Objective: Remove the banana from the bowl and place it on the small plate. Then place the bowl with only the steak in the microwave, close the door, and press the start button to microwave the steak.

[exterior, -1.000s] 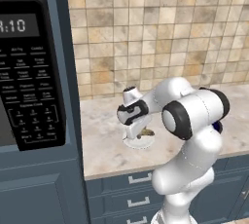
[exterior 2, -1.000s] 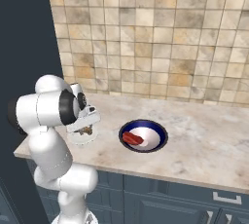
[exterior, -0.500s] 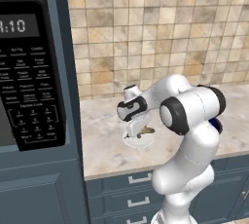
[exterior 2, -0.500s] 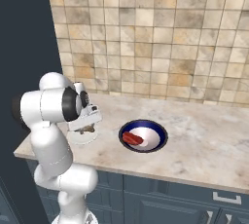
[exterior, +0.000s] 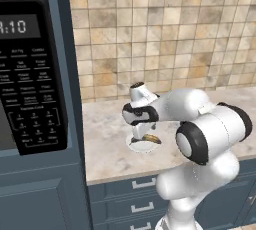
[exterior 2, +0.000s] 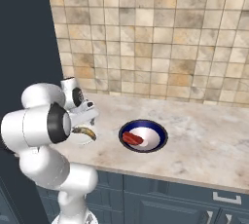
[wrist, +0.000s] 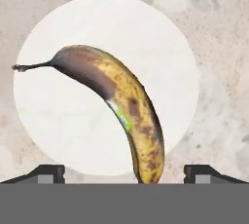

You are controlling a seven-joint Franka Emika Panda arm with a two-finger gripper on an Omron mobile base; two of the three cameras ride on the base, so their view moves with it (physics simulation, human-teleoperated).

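**Banana lying on the small plate, fingers spread wide**

Where the hand camera looks straight down, the banana point(wrist: 121, 111) lies across the small plate point(wrist: 160, 47), resting on its white surface. Its long axis runs on a diagonal in that view: the thin stem points to the upper left, almost reaching the plate's edge, and the body curves down to the lower right, where the blunt end sits at the plate's lower rim (the very tip is cut off by the bottom of the picture). The stem half is dark brown, the rest yellow with brown speckles.

The gripper point(wrist: 124, 173) hangs above the plate with its two dark fingertips point(wrist: 46, 173) standing far apart, one at each lower corner of the hand view, and the banana passes between them without touching either. Nothing is clamped.

From the left base view the gripper point(exterior: 141, 133) hovers just over the plate point(exterior: 137, 145) on the marble counter point(exterior: 105, 139), with the banana point(exterior: 150, 138) showing as a small yellow-brown curve on the plate's right side. The microwave point(exterior: 30, 74) stands to the left, its keypad facing out.

From the right base view the banana point(exterior 2: 85, 131) lies on the plate point(exterior 2: 86, 138) beside the arm. The bowl point(exterior 2: 143, 136) sits apart from the plate, further right on the counter point(exterior 2: 204, 140), with the steak point(exterior 2: 132, 139) inside it at its left side.
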